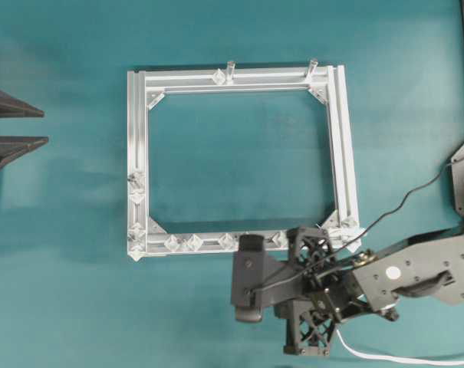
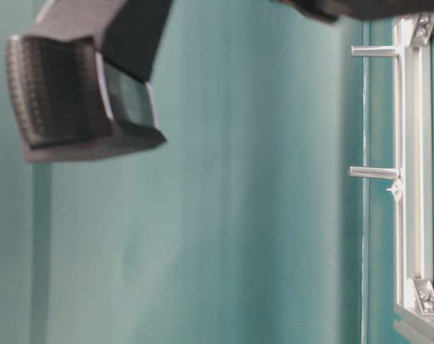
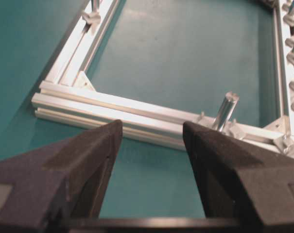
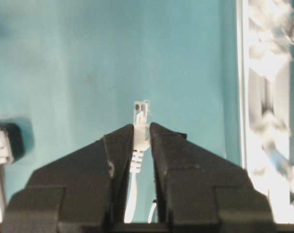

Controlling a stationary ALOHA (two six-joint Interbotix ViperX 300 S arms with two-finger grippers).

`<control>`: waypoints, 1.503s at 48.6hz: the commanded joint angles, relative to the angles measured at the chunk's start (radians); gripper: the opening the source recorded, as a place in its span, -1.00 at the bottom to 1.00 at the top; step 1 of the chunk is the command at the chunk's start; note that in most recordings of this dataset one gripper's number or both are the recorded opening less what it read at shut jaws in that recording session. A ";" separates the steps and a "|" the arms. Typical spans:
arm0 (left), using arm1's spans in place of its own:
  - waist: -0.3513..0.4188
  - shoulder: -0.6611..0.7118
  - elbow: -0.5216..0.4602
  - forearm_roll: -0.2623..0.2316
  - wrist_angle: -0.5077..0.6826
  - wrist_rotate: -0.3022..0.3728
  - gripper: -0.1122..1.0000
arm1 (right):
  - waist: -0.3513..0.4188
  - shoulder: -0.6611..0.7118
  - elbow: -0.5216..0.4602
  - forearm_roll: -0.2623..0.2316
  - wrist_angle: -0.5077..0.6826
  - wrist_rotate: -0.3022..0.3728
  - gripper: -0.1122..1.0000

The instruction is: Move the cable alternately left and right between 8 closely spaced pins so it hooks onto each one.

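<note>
White cable (image 4: 137,160), plug end pinched in right gripper (image 4: 142,133), long axis pointing ahead; pins (image 1: 193,243) on near rail just beside. Left gripper (image 3: 151,141) spread, farther off.

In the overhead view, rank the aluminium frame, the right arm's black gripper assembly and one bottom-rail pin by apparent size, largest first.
1. aluminium frame, largest by far.
2. right gripper assembly; it stands above the table, nearer the camera, so it may look bigger than it is.
3. pin, smallest.
</note>
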 commanded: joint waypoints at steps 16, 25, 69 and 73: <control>-0.003 -0.060 -0.006 0.003 0.008 -0.002 0.35 | 0.002 -0.149 0.138 -0.126 0.043 0.351 -0.53; -0.003 -0.060 -0.006 0.003 0.008 -0.002 0.35 | 0.002 -0.218 0.225 -0.187 0.043 0.523 -0.53; -0.002 -0.060 -0.003 0.003 0.008 -0.002 0.35 | -0.006 -0.224 0.290 -0.288 0.129 1.115 -0.53; -0.002 -0.060 -0.003 0.003 0.008 -0.002 0.35 | -0.006 -0.218 0.288 -0.288 0.129 1.126 -0.53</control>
